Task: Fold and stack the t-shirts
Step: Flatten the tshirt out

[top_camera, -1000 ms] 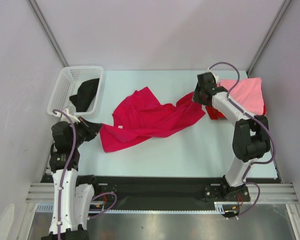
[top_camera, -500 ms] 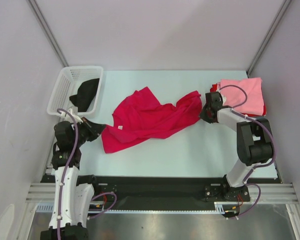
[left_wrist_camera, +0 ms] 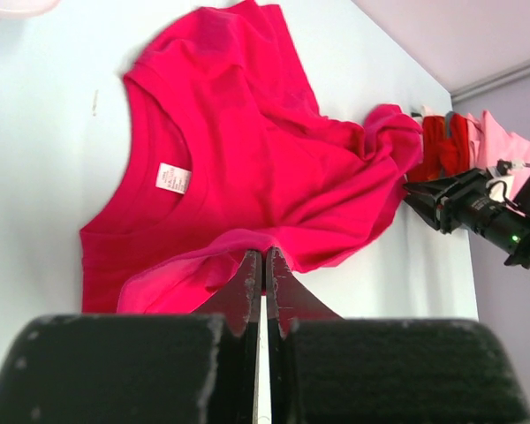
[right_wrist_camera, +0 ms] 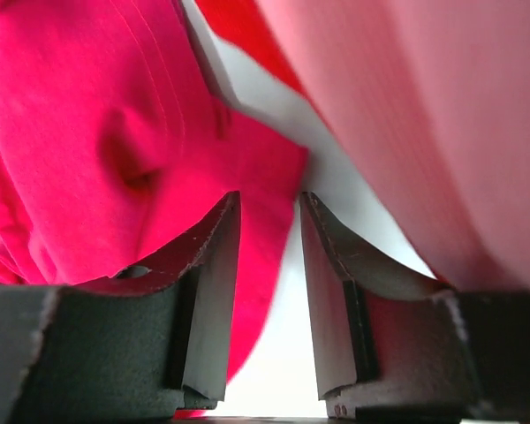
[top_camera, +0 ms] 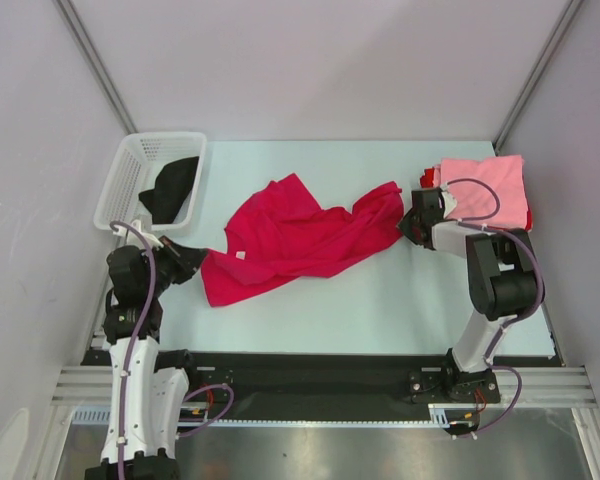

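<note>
The crimson t-shirt (top_camera: 300,235) lies crumpled across the middle of the table. My left gripper (top_camera: 195,255) is shut on its lower-left edge; in the left wrist view the fingertips (left_wrist_camera: 264,253) pinch a raised fold of the crimson t-shirt (left_wrist_camera: 247,150). My right gripper (top_camera: 408,222) sits low at the shirt's right end, next to the folded stack. In the right wrist view its jaws (right_wrist_camera: 269,199) stand apart, with the crimson cloth (right_wrist_camera: 88,132) lying against the left finger and partly in the gap. A folded pink t-shirt (top_camera: 490,185) rests on a folded red one (top_camera: 429,177).
A white basket (top_camera: 130,165) at the back left holds a black t-shirt (top_camera: 170,188). Grey walls close in the table on three sides. The pink stack (right_wrist_camera: 442,106) lies right beside my right gripper's right finger.
My right gripper came down from above the shirt's right end to the table beside the pink stack, and its jaws narrowed. The left gripper kept its hold and barely moved.
</note>
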### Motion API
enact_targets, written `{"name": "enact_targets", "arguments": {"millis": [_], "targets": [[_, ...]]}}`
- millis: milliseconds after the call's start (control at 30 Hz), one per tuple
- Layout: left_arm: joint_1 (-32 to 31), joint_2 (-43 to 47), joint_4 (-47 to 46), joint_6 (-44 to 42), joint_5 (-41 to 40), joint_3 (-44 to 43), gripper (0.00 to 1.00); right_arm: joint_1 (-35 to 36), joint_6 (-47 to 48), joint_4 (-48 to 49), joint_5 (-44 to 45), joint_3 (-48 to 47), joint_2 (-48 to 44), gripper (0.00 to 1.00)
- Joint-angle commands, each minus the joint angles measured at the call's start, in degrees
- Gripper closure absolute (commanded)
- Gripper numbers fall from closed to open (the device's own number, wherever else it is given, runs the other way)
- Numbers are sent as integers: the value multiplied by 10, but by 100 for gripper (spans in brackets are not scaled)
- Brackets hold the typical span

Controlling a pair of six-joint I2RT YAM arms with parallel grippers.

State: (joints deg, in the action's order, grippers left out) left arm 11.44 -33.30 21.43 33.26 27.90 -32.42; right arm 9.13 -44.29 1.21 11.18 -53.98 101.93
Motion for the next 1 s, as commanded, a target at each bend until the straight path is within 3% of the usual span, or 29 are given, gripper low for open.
{"name": "enact_targets", "arguments": {"millis": [0, 67, 100, 133, 367, 533, 967], "targets": [[8, 6, 4, 8, -29, -4, 100, -2, -13, 28, 24, -17, 28, 63], [9, 5, 4, 11, -30, -4, 100, -1, -11, 32, 23, -24, 40, 68], [8, 4, 4, 11, -30, -5, 100, 0, -5, 37, 13, -27, 43, 77], [9, 6, 5, 12, -31, -5, 100, 2, 14, 41, 8, -34, 44, 99], [8, 4, 5, 14, -33, -8, 100, 70, 68, -41, 106, -78, -5, 100], [8, -8, 1, 22, -31, -11, 100, 86, 64, -81, 132, -57, -102, 100], [7, -51, -41, 94, 7, -87, 100, 56, 105, -103, 109, 68, -487, 100]]}}
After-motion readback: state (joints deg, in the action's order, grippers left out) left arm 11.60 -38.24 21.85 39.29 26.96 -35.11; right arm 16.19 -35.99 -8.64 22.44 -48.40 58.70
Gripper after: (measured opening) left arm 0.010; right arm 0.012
